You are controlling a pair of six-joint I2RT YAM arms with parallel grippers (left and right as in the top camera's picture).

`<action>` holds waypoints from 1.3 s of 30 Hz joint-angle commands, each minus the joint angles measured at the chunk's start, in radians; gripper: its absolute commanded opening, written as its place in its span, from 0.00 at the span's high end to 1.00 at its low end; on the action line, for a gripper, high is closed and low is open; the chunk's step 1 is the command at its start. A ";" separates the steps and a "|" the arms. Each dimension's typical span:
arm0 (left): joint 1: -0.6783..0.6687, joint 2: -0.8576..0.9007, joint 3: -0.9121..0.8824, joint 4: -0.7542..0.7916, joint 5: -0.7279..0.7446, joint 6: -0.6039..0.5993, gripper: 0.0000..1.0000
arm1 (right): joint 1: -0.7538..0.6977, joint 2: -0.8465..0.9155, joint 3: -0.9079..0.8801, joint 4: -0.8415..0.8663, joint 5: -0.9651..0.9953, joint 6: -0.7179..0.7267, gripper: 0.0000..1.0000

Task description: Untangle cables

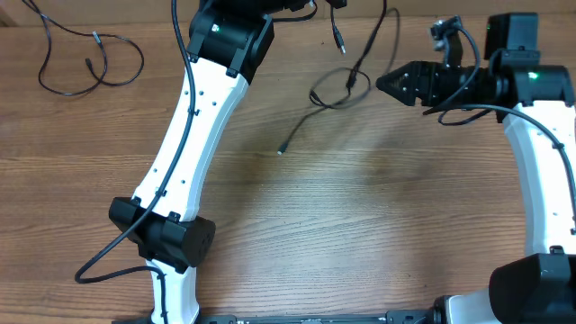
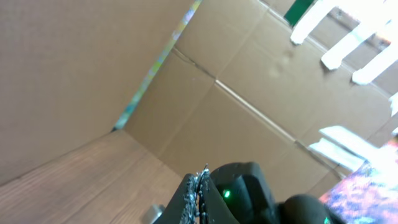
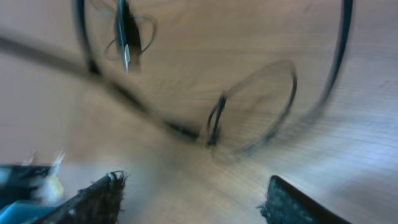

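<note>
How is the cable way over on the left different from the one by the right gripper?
The left cable lies in one wide loop, off on its own; the middle cable makes a small loop right beside the right gripper. The left cable's plug ends sit inside its loop; the middle cable's tail sticks straight out to a silvery tip. Both are thin and black.
</note>
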 commanded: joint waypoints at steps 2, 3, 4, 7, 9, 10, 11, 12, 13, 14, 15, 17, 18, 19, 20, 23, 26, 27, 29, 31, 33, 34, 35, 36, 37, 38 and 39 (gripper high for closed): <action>0.005 -0.043 0.011 0.050 0.014 -0.136 0.96 | 0.049 0.004 0.002 0.110 0.274 0.270 0.18; 0.005 -0.058 0.011 0.074 0.011 -0.142 0.96 | 0.063 0.016 0.002 0.137 0.357 0.364 0.18; 0.005 -0.068 0.011 0.090 0.011 -0.141 0.96 | 0.073 0.029 0.002 0.146 0.414 0.417 0.17; 0.005 -0.100 0.011 0.104 -0.013 -0.140 0.96 | 0.094 0.071 0.002 0.145 0.505 0.486 0.16; 0.015 -0.134 0.011 0.104 -0.056 -0.123 0.96 | 0.106 0.134 0.002 0.114 0.533 0.497 0.17; 0.026 -0.145 0.011 0.101 -0.066 -0.104 0.96 | 0.106 0.154 0.002 0.099 0.540 0.497 0.19; 0.039 -0.155 0.011 0.093 -0.076 -0.083 0.96 | 0.106 0.173 0.002 0.081 0.557 0.497 0.22; 0.060 -0.168 0.011 0.072 -0.092 -0.066 0.96 | 0.105 0.190 0.002 0.064 0.582 0.497 0.24; 0.086 -0.182 0.011 0.039 -0.113 -0.052 0.96 | 0.098 0.209 0.002 0.044 0.619 0.497 0.24; 0.134 -0.202 0.011 -0.027 -0.144 -0.034 0.96 | 0.089 0.224 0.002 0.027 0.663 0.497 0.24; 0.170 -0.214 0.011 -0.078 -0.161 -0.014 0.96 | 0.077 0.229 0.002 0.018 0.698 0.497 0.24; 0.223 -0.230 0.011 -0.157 -0.179 0.015 0.96 | 0.060 0.232 0.002 0.015 0.730 0.497 0.23; 0.258 -0.238 0.011 -0.204 -0.185 0.024 0.96 | 0.047 0.232 0.002 0.015 0.738 0.497 0.23; 0.287 -0.244 0.011 -0.241 -0.183 0.024 0.96 | 0.036 0.232 0.002 0.015 0.739 0.497 0.23; 0.314 -0.249 0.011 -0.270 -0.176 0.023 0.96 | 0.023 0.232 0.001 0.013 0.745 0.497 0.23; 0.388 -0.270 0.011 -0.297 -0.128 0.019 0.96 | -0.016 0.235 0.001 0.009 0.779 0.498 0.22; 0.431 -0.298 0.011 -0.316 -0.120 0.036 0.96 | -0.056 0.235 0.001 0.006 0.779 0.521 0.21; 0.451 -0.311 0.011 -0.364 -0.126 0.084 0.96 | -0.074 0.235 0.001 0.004 0.779 0.523 0.18; 0.473 -0.318 0.011 -0.436 -0.153 0.154 0.96 | -0.085 0.235 0.001 -0.003 0.779 0.522 0.16; 0.521 -0.319 0.011 -0.566 -0.285 0.240 0.96 | -0.089 0.235 0.001 -0.023 0.779 0.507 0.12; 0.570 -0.317 0.011 -0.627 -0.393 0.255 0.96 | -0.089 0.235 0.001 -0.037 0.779 0.507 0.06; 0.588 -0.317 0.011 -0.637 -0.412 0.266 0.96 | -0.089 0.235 0.001 -0.040 0.778 0.507 0.04; 0.632 -0.317 0.011 -0.646 -0.439 0.298 0.96 | -0.088 0.235 0.001 -0.045 0.778 0.508 0.01; 0.660 -0.317 0.011 -0.649 -0.449 0.304 0.96 | -0.088 0.235 0.001 -0.047 0.778 0.508 0.00; 0.686 -0.317 0.011 -0.656 -0.459 0.304 0.96 | -0.088 0.235 0.001 -0.049 0.778 0.508 0.00; 0.706 -0.317 0.011 -0.664 -0.467 0.304 0.96 | -0.088 0.235 0.001 -0.051 0.778 0.508 0.00; 0.742 -0.317 0.011 -0.682 -0.482 0.305 0.96 | -0.088 0.235 0.001 -0.054 0.778 0.508 0.00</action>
